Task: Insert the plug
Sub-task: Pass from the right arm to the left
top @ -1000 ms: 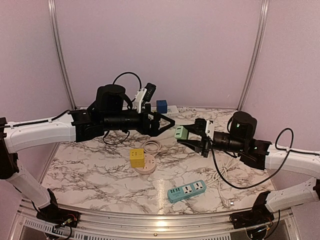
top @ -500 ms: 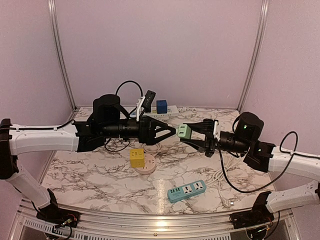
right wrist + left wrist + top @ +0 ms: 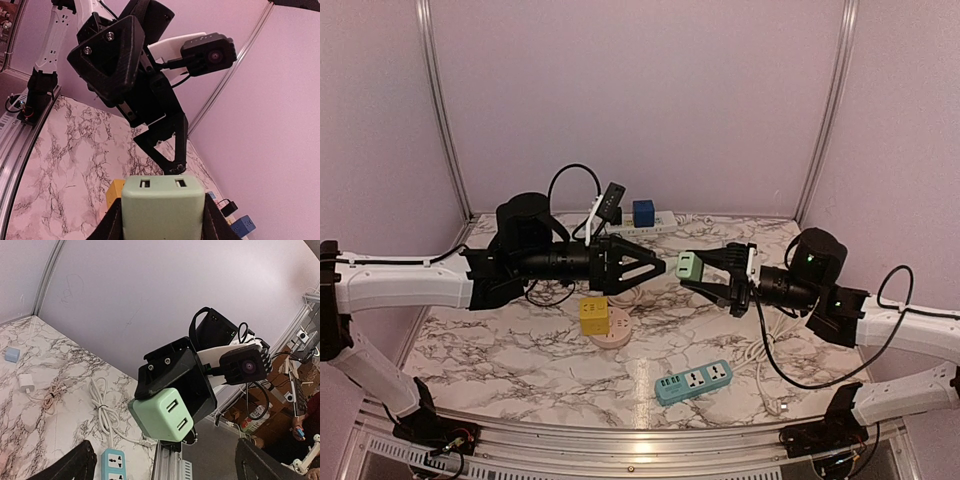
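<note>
Your left gripper has shifted a little toward the front over the last second, while the right one has barely moved. Your left gripper and right gripper now face each other tip to tip above the middle of the marble table, and the green plug has been lifted with the right one.

On the table, you have a white power strip along the back wall with a blue cube standing on it. A teal power strip lies near the front, right of centre. A round beige socket lies left of centre with a yellow cube on top of it, and a coiled white cable sits just behind them.

Your left gripper is spread wide and holds nothing. Your right gripper is clenched on the sides of the green plug, holding it in the air well above the table, its two slots turned toward the left gripper and just beyond that gripper's fingertips, not between them.
</note>
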Controlling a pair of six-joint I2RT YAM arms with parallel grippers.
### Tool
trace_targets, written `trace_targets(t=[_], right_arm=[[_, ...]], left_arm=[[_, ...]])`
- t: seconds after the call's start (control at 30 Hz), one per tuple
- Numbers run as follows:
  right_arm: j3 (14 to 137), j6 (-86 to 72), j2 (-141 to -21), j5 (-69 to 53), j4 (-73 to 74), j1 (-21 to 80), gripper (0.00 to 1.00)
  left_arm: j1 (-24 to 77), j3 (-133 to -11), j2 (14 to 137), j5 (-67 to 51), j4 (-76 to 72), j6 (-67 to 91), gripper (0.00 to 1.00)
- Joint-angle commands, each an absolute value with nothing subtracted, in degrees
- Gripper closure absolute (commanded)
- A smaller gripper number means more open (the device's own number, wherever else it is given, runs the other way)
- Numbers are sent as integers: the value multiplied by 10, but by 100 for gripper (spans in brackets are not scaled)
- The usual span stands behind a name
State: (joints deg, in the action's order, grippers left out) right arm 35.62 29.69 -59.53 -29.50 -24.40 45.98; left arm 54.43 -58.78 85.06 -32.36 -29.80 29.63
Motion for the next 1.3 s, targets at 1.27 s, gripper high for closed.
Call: trace_targets(t=[1.27], right_arm=[[365,320,-628,-416,-351,464,81]], left_arm=[[545,-616,970,-455,-589,501,1]])
